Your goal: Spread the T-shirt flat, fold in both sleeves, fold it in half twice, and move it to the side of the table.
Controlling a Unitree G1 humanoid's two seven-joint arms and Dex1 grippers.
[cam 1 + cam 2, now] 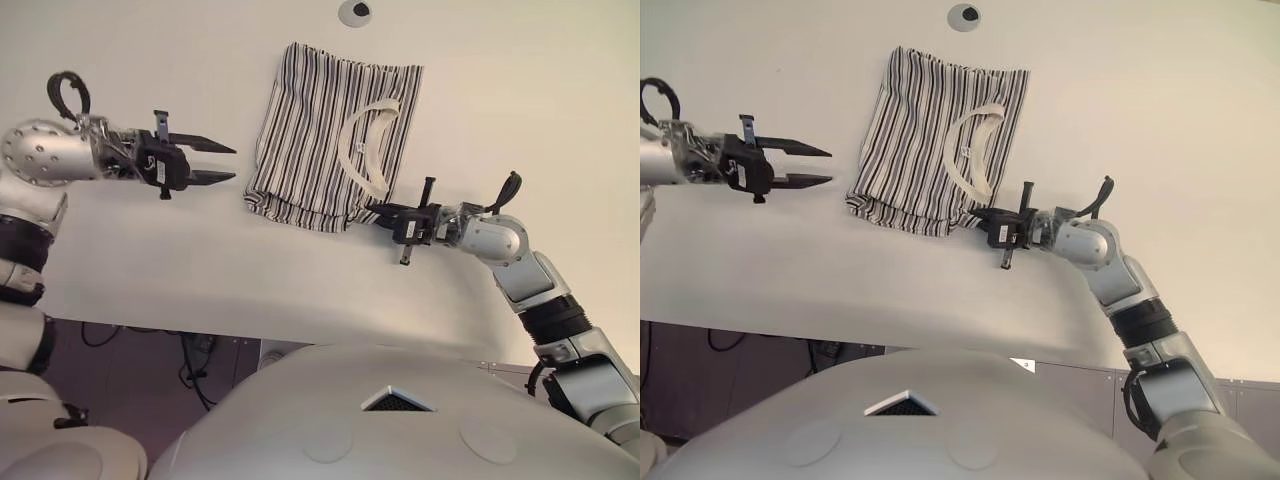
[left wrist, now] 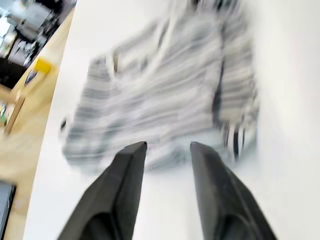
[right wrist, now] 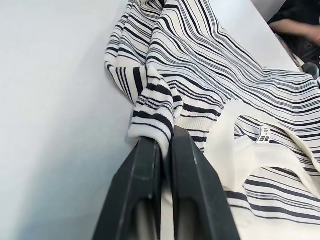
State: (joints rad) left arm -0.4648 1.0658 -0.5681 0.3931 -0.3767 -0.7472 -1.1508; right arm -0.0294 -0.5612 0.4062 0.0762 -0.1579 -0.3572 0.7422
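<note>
Black and white stripes cover the T-shirt (image 1: 320, 120), which lies flat with its sleeves folded in in the middle of the white table (image 1: 540, 80). Its white collar (image 1: 362, 150) shows on top. The right gripper (image 3: 162, 145) is clamped tight on the shirt's near corner on the robot's right side, with a bit of striped cloth squeezed between its fingers (image 3: 142, 190). I think it pinches there so the shirt cannot slip when pulled. The left gripper (image 1: 228, 163) hangs in the air near the shirt's left edge, not touching it, its fingers (image 2: 125, 190) spread apart. It looks ready to take the other near corner, so the folds stay neat.
</note>
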